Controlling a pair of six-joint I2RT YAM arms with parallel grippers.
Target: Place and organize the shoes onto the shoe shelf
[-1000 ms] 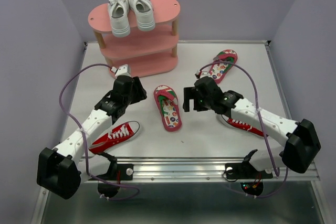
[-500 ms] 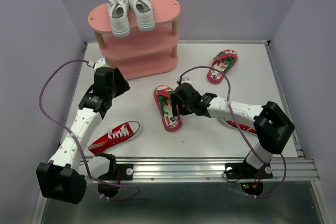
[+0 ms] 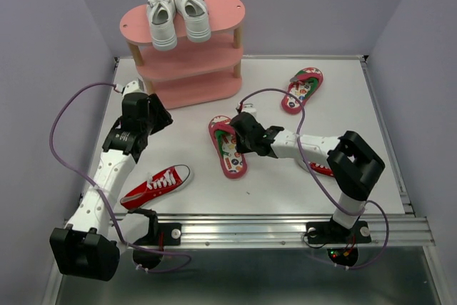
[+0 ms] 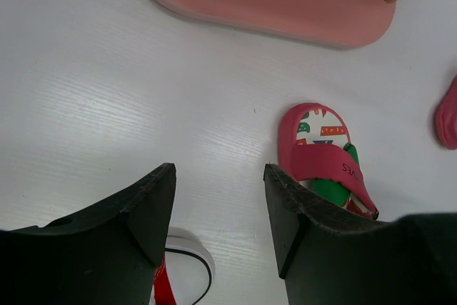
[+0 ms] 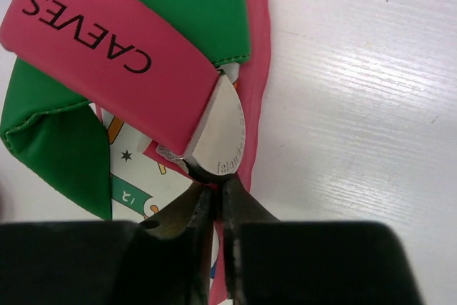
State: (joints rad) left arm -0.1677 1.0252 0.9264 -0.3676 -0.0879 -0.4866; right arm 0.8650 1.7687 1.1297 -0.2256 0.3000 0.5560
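Flip-flop (image 3: pixel 227 146) is lying on the white counter (image 3: pixel 357 108), glossy red with a green-lined strap. Right end effector (image 5: pixel 214 189) is pinching its silver strap tab, left end effector (image 4: pixel 218 176) is hanging partly open. White sneakers (image 3: pixel 163 13) are sitting atop the oval pink shelf (image 3: pixel 228 8); lilac walls (image 3: pixel 321 5).

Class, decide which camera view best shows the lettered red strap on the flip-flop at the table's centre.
Right wrist view: the lettered red strap fills the frame, letters readable. The left wrist view shows it small; the top view shows it tiny, beside the right hand.
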